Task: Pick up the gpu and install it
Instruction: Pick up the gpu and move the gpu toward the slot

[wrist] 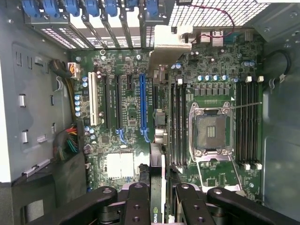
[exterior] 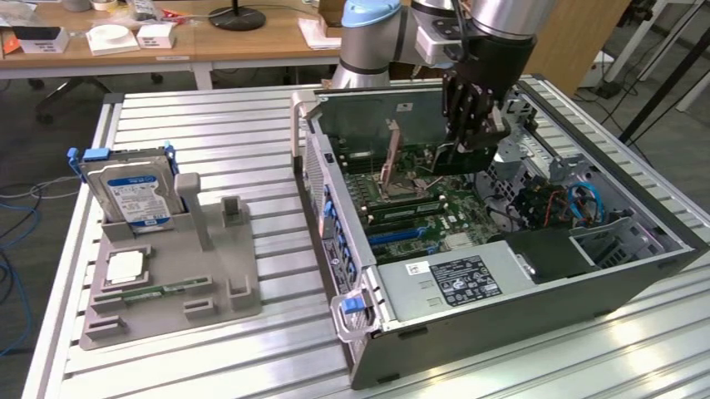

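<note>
Gripper (exterior: 471, 125) jaws are opening around the gpu (exterior: 453, 156), a thin green card with a grey metal end. They hang inside the open computer case (exterior: 554, 266), over the green board (wrist: 126, 117) with its long slots. From the wrist, the card stands on its edge between the black fingers (wrist: 136, 201), with a blue slot (wrist: 143, 103) showing beside it. A hard drive (exterior: 133, 195) sits in a grey holder (exterior: 166, 283) on the table (exterior: 222, 125).
</note>
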`<act>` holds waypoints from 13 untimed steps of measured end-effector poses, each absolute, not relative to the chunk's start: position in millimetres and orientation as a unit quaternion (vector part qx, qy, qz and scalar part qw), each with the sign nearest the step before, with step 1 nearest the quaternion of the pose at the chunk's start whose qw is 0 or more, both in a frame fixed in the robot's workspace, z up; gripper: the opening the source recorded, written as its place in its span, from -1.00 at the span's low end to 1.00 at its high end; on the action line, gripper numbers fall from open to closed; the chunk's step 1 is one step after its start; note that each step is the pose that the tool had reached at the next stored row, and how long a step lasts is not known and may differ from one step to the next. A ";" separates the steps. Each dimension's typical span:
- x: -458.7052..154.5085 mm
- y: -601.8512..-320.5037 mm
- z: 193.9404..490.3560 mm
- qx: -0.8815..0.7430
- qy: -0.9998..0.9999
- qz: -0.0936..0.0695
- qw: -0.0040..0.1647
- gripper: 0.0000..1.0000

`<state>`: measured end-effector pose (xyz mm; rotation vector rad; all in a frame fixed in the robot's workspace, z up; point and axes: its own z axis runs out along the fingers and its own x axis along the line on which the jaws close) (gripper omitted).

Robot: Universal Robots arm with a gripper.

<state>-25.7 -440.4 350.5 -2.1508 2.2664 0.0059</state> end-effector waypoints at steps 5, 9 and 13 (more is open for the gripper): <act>-25.7 -440.3 350.2 -0.688 0.725 0.002 0.009 -0.47; -25.7 -440.3 348.4 -0.688 0.725 0.002 0.009 -0.47; -25.7 -440.3 346.5 -0.688 0.725 0.002 0.009 -0.47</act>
